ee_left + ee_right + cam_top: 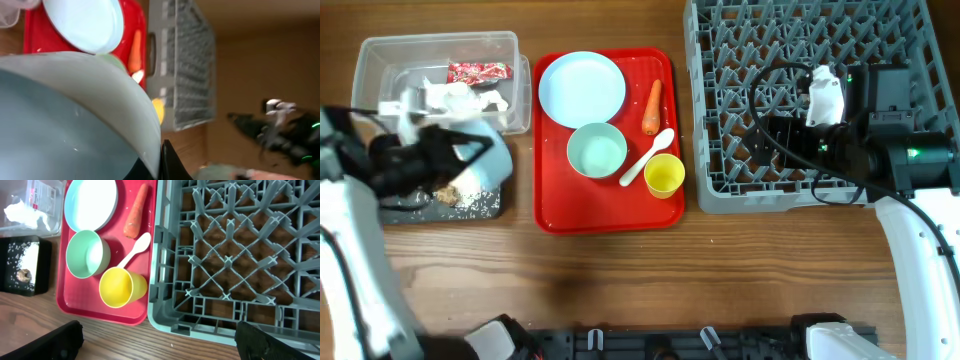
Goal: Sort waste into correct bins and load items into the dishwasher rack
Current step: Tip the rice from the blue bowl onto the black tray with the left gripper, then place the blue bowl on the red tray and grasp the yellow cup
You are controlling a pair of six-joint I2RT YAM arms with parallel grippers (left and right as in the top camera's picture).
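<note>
Left jaws are gripping the tilted bowl over the black tray — rice could be spilling onto the table if it's drifting off-edge; right jaws are hanging wide, empty, over the rack

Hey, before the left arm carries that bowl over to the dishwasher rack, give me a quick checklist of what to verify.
1. Left gripper clamped on the bowl: ok, a finger sits at its rim in the left wrist view.
2. Bowl emptied: cannot tell; only part of its inside shows, and that part is bare.
3. Rice and brown lump in the black tray: ok.
4. Right gripper open and empty: ok.
5. Way into the rack free: not ok, the right gripper hangs over it.
6. Carrot sorted: not ok, it lies on the red tray.
</note>
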